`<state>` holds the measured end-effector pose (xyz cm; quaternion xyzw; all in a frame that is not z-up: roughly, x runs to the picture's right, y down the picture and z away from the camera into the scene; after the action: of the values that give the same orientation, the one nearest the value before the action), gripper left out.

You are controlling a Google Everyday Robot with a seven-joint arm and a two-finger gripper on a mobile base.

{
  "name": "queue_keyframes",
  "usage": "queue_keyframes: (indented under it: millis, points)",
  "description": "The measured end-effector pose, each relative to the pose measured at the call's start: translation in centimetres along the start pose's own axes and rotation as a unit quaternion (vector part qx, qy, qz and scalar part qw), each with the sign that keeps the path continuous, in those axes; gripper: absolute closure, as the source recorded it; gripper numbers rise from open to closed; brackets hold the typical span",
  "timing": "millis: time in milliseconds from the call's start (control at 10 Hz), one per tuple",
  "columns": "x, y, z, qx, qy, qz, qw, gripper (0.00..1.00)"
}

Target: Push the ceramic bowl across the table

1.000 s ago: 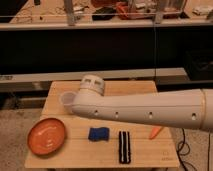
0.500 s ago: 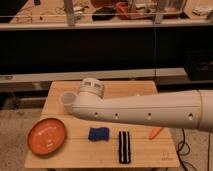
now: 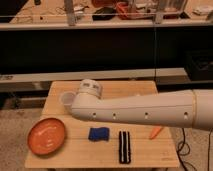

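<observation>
The ceramic bowl (image 3: 47,136), wide, shallow and orange, sits at the front left corner of the light wooden table (image 3: 150,156). My thick white arm (image 3: 145,112) reaches in from the right across the table's middle. Its rounded end (image 3: 88,95) hangs over the back left part, up and to the right of the bowl and apart from it. The gripper itself is hidden behind the arm's end; it is shut, and nothing shows in it.
A small translucent white cup (image 3: 66,99) stands just left of the arm's end. A blue sponge (image 3: 98,134), a black striped bar (image 3: 124,146) and a small orange piece (image 3: 156,131) lie along the front. A long grey shelf (image 3: 110,24) runs behind.
The arm's end has drifted slightly left and down over the back left of the table. The bowl and the other objects have stayed put.
</observation>
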<state>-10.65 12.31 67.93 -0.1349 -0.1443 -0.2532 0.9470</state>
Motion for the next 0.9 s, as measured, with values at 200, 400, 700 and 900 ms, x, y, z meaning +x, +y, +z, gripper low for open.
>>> queue_keyframes:
  millis: [200,400,700,900]
  points:
    - [-1.1,-0.4,0.5,0.003,-0.012,-0.007,0.9999,0.99]
    - [-1.3,-0.5,0.8,0.005,-0.021,-0.008,0.9997,0.99]
    - [-2.5,-1.0,1.1,0.005,-0.038,-0.014,0.9992,0.99]
    - [-3.1,-1.1,1.5,0.009,-0.048,-0.019,0.9986,0.99]
